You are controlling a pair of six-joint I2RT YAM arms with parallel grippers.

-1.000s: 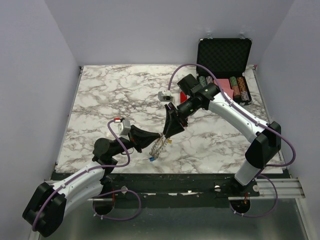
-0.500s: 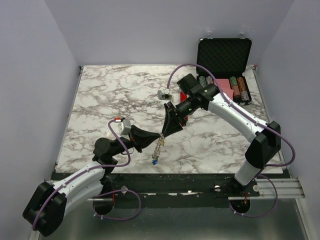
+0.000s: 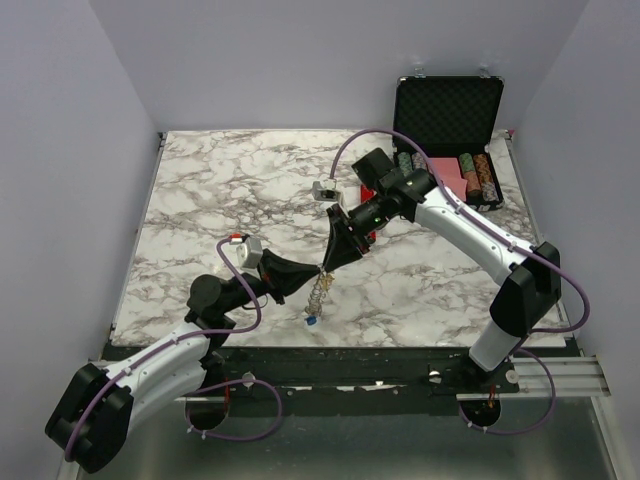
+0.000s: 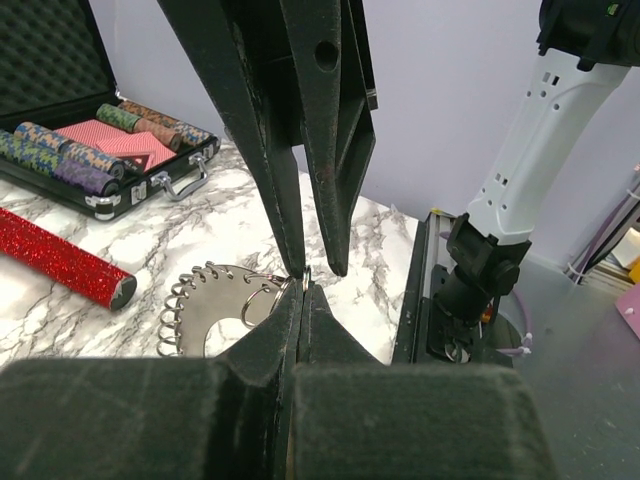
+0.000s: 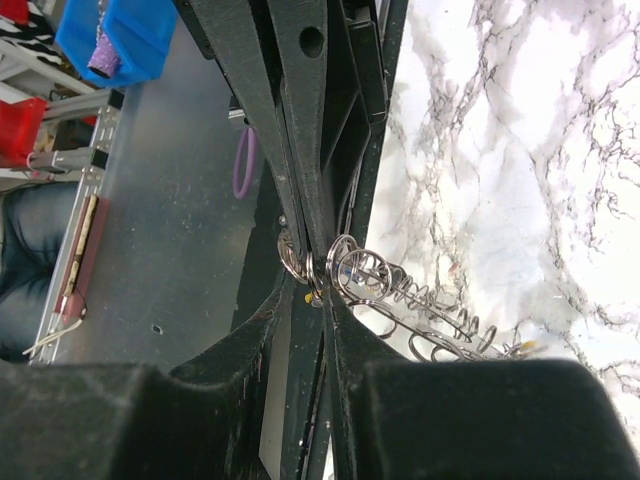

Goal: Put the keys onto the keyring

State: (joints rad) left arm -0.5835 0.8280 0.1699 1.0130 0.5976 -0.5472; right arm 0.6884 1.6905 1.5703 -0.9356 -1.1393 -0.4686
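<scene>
- Two grippers meet tip to tip above the table (image 3: 200, 200), near its front edge.
- From their tips the keyring (image 3: 317, 293) hangs straight down, with a blue key (image 3: 311, 320) at its low end.
- The left gripper (image 4: 303, 290) is clenched tight on a small loop at the keyring's top.
- The right gripper (image 5: 318, 295) has its jaws nearly together at that same loop; I cannot tell whether they grip it.

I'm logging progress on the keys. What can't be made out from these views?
Top view: number of keys on the keyring; too small.
Right wrist view: whether the right gripper pinches anything; its fingers hide the contact.
Left wrist view: keyring's near side; left gripper covers it.
</scene>
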